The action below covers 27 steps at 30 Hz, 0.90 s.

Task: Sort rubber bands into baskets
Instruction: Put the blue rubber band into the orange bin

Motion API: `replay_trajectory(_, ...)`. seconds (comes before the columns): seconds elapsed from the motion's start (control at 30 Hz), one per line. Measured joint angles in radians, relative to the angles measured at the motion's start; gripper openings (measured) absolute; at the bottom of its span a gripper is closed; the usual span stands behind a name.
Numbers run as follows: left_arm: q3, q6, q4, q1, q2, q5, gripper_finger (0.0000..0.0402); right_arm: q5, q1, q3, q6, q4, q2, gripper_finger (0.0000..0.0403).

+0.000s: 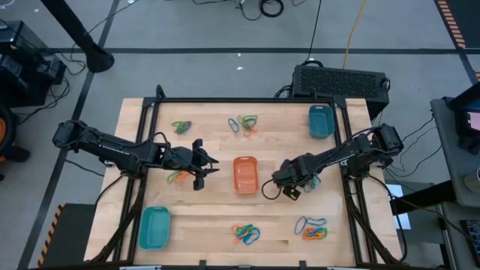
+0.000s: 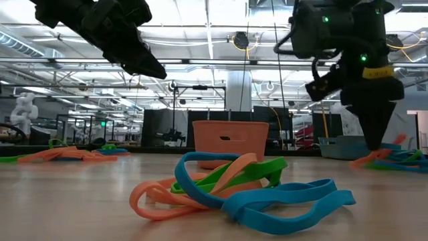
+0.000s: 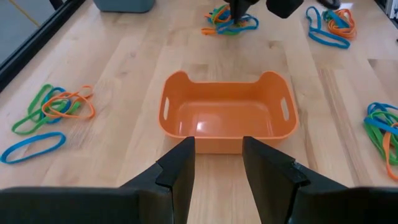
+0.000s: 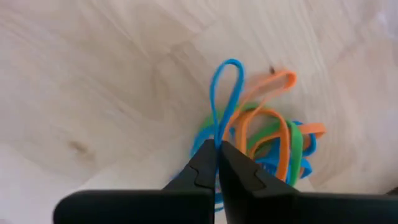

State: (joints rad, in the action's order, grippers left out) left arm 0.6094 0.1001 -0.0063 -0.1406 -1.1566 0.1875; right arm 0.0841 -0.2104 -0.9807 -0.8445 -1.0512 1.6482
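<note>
Where fingers hide the tangle, right end effector pinching blue rubber band

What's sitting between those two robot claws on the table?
The high view shows the orange rounded plastic basket between the left tool and the right tool; nothing lies in it.

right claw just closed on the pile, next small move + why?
Probably lift straight up a little. The right claw is shut on a blue rubber band pinched at the edge of a tangled pile; a short lift would show whether the blue band comes free alone before carrying it to a teal basket.
</note>
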Motion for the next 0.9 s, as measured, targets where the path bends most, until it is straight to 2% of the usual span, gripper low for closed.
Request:
replay_trajectory(0.43, 0.0, 0.001, -0.001, 0.0, 0.0, -0.019, 0.0143, -0.027, 0.0, -0.015, -0.011, 0.078, 0.0, 0.0009)
replay_trajectory(0.9, 0.0, 0.007, -0.002, 0.0, 0.0, -0.037, 0.0143, -0.032, 0.0, -0.015, 0.004, 0.193, 0.0, 0.0123)
